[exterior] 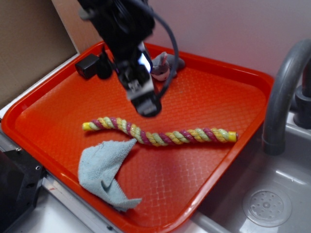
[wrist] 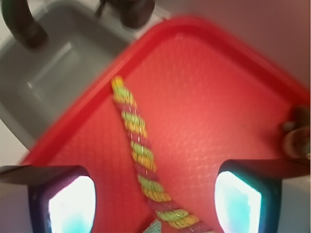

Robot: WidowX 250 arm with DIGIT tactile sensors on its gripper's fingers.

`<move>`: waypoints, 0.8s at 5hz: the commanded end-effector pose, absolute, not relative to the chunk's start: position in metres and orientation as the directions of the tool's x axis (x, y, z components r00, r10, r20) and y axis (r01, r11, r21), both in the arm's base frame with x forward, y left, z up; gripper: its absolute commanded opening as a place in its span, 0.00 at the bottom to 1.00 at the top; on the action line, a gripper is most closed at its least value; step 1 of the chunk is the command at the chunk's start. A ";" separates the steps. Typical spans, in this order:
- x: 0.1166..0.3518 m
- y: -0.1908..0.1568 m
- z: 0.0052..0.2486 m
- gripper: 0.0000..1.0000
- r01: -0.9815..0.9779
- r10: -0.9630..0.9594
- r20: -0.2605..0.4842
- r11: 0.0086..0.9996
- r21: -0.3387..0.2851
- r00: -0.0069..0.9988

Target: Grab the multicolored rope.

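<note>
The multicolored rope (exterior: 160,132), twisted from yellow, pink and pale green strands, lies wavy across the middle of the red tray (exterior: 223,107). My gripper (exterior: 146,103) hangs above the tray just behind the rope's middle, clear of it. In the wrist view the rope (wrist: 141,160) runs diagonally between my two fingers, and the gripper (wrist: 154,204) is open wide with nothing held. Its glowing pads (wrist: 72,206) stand far apart on either side of the rope.
A pale blue cloth (exterior: 108,171) lies crumpled at the tray's front, touching the rope. A small grey plush toy (exterior: 164,65) sits at the back of the tray. A grey faucet (exterior: 284,92) and sink (exterior: 267,204) are to the right.
</note>
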State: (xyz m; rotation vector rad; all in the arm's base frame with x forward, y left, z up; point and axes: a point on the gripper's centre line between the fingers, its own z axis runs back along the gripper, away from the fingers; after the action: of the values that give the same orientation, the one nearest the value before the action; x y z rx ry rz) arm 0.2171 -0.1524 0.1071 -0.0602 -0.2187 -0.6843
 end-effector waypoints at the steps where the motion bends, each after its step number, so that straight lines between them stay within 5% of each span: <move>1: 0.215 -0.155 0.061 1.00 0.656 -0.654 0.129 0.754 0.032 0.745; 4: 0.205 -0.162 0.013 1.00 0.706 -0.706 0.032 0.708 0.016 0.708</move>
State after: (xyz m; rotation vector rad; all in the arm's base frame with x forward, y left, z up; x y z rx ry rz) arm 0.2182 -0.1569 0.0172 -0.0016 -0.0451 -0.7568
